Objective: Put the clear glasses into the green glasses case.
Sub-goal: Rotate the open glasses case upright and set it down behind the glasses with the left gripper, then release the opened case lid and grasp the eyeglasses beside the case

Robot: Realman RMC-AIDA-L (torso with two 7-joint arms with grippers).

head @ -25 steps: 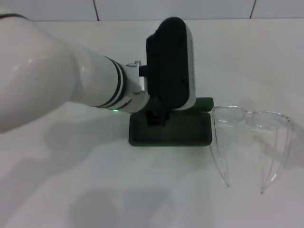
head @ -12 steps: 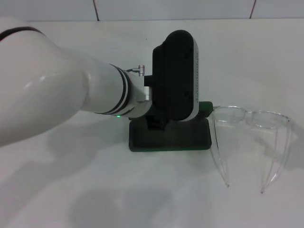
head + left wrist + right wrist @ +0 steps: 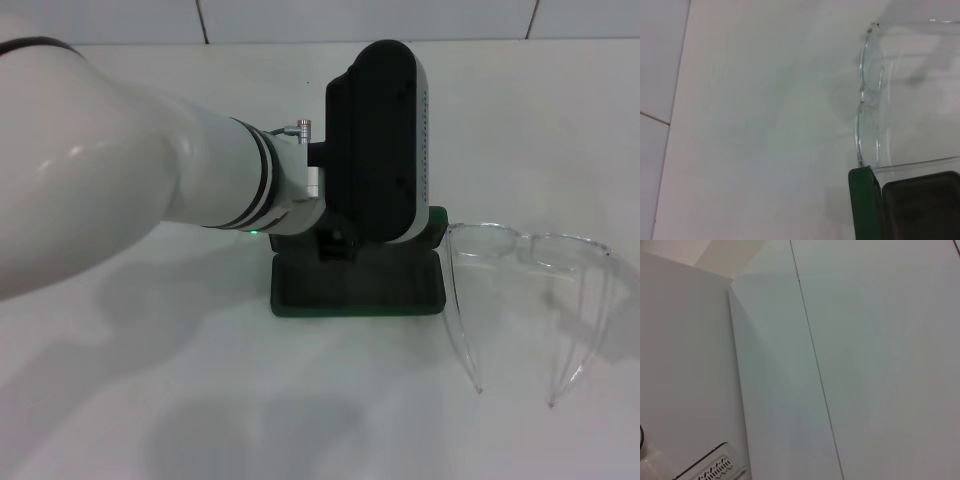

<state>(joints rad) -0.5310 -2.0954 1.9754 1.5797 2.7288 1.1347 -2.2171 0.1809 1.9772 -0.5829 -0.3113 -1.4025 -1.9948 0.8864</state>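
White tabletop [image 3: 200, 400] fills the near ground, bare up to the two things of the task. Nearest are the tapering temple tips of the clear glasses [image 3: 530, 250]. They lie open on the table to the right of the green case [image 3: 360, 290], with their front bar level with the case's far edge. Their nearer temple runs just beside the case's right side. The left wrist view shows the lenses [image 3: 867, 115] just past the case's green edge [image 3: 865, 205]; I cannot tell whether they touch.

The case lies open, its dark lining facing up and nothing in it. Over its far half hangs the left gripper [image 3: 335, 245], almost wholly hidden under the black wrist housing [image 3: 375, 140]. Whether it is open or closed I cannot tell. The left arm [image 3: 150, 190] reaches in from the left of the case.

Over the last second the housing has slid from above the case's middle toward its right end, and so toward the glasses. The arm's elbow has also swung further into sight. The glasses lie where they lay before, but the case has shifted slightly nearer. I read this as the arm leaving the case, now that it is open. Nothing is grasped yet, so the main step is not done.

Behind the case, a tiled wall [image 3: 360, 20] closes the far edge. The right gripper is out of sight; its wrist camera sees white panels and part of a slotted white device.
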